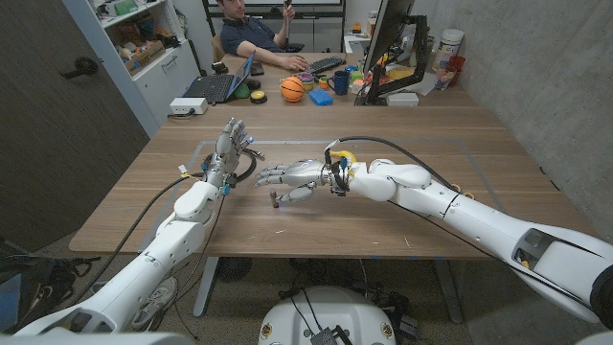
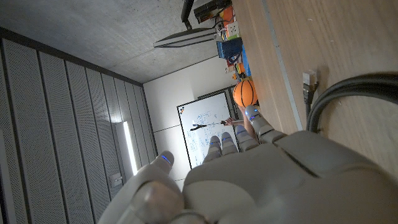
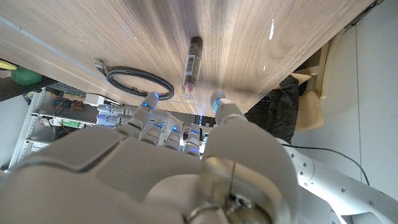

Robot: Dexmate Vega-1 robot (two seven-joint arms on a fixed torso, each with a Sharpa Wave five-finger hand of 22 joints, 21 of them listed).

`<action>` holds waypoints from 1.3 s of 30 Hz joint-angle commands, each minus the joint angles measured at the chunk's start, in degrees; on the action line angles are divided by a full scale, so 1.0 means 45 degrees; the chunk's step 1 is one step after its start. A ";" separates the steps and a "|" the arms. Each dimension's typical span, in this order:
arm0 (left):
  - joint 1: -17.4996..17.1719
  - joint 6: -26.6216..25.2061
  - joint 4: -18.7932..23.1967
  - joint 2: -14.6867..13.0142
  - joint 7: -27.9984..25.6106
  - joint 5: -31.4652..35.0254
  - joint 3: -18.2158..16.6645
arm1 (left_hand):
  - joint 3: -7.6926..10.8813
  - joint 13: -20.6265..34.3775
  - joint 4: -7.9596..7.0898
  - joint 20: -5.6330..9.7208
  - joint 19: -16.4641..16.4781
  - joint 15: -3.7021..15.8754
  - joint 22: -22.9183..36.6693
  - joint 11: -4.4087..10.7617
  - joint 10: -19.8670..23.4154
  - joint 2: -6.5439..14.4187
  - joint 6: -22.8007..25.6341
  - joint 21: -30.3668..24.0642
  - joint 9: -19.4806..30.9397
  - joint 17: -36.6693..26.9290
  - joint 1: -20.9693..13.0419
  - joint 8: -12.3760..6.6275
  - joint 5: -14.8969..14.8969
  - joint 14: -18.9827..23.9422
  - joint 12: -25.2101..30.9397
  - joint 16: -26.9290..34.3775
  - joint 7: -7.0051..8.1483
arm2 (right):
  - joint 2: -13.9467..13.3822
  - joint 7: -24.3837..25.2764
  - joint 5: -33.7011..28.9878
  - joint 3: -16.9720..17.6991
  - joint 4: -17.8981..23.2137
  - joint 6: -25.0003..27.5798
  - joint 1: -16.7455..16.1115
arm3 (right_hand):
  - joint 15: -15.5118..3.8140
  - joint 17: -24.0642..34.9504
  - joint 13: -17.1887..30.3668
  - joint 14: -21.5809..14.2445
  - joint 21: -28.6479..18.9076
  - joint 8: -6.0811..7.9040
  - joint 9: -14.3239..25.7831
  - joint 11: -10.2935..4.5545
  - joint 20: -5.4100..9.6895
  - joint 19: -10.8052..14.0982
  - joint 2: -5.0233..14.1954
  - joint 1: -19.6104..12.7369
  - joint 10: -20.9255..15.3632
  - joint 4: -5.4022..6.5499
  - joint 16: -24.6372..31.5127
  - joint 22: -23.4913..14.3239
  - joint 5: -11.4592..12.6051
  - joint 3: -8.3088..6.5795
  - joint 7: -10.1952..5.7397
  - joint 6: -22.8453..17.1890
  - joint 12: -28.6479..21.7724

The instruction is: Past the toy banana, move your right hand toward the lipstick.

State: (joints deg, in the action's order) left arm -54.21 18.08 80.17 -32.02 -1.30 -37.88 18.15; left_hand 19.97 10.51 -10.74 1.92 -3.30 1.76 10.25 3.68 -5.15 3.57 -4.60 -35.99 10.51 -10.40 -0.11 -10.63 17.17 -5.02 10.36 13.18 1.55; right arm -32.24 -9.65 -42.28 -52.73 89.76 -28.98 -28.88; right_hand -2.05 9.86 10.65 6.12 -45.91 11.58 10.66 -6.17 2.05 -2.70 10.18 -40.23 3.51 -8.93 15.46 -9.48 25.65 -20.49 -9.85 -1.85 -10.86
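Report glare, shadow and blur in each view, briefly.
Head view: even room light, sharp; the right hand casts a soft shadow on the wooden table by the lipstick. Left wrist view: a bright wall lamp flares; the left hand is soft, being so near the lens. Right wrist view: pale glare streaks cross the wood around the lipstick.

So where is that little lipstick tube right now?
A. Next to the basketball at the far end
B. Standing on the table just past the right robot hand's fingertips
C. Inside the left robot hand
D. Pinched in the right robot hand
B: the lipstick stands bare on the table, just beyond the right robot hand, whose fingers are spread and hold nothing.
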 commanded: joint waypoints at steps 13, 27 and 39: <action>0.0110 0.0026 -0.0221 0.0075 0.0105 -0.0052 0.0015 | -0.0066 0.0043 0.0010 0.0023 0.0071 0.0056 0.0038 0.0068 -0.0006 0.1349 -0.0034 0.0099 0.0033 -0.0034 0.0013 -0.0076 0.0085 -0.0044 0.0068 -0.0056 0.0089 | 0.0271 -0.0329 0.0295 -0.0162 -0.0245 -0.0092 0.0242 | -0.0730 0.0059 0.0043 0.0019 0.0183 -0.0067 0.0041 -0.0128 0.1433 0.0030 0.0046 -0.0532 0.0001 0.0072 -0.0055 -0.0051 0.0116 0.0098 -0.0140 -0.0015 -0.0024; 0.0084 0.0022 -0.0175 0.0043 0.0167 -0.0067 0.0024 | -0.0083 0.0043 0.0007 0.0030 0.0088 0.0053 0.0039 0.0052 0.0008 0.1354 -0.0034 0.0145 0.0033 -0.0035 0.0014 -0.0075 0.0098 -0.0040 0.0072 -0.0060 0.0082 | 0.0180 -0.0266 0.0368 -0.0133 -0.0189 -0.0077 0.0130 | -0.0803 0.0092 0.0055 0.0103 0.0410 -0.0130 0.0049 -0.0096 0.1498 -0.0141 0.0084 -0.0705 0.0055 0.0305 -0.0100 -0.0060 0.0114 0.0286 -0.0094 0.0079 -0.0001; 0.0171 0.0026 -0.0247 0.0061 0.0251 -0.0063 0.0058 | -0.0101 0.0044 0.0008 0.0056 0.0093 0.0075 0.0040 0.0097 0.0022 0.1349 -0.0014 0.0188 0.0034 -0.0035 0.0014 -0.0083 0.0110 -0.0036 0.0076 -0.0062 0.0107 | 0.0121 -0.0030 0.0375 -0.0050 -0.0201 -0.0156 0.0037 | -0.0893 0.0101 0.0049 0.0436 0.0663 -0.0214 0.0055 -0.0160 0.1514 -0.0412 0.0153 -0.0844 0.0410 0.0507 -0.0243 -0.0063 0.0102 0.0425 -0.0120 0.0364 0.0097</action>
State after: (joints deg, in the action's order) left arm -53.79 18.16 79.32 -31.76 -0.48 -38.19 18.22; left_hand 19.64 10.51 -10.75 2.15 -3.07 1.76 10.25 3.68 -5.15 3.57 -4.60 -35.33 10.51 -10.41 -0.11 -10.63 17.40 -5.02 10.36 12.81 1.55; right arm -31.48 -11.04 -40.73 -53.32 88.89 -29.28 -28.36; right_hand -2.06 10.01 10.81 7.39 -43.21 10.79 10.81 -6.77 1.96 -3.85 10.72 -43.32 4.77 -7.02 14.58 -9.48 25.88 -18.58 -10.24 -0.57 -10.51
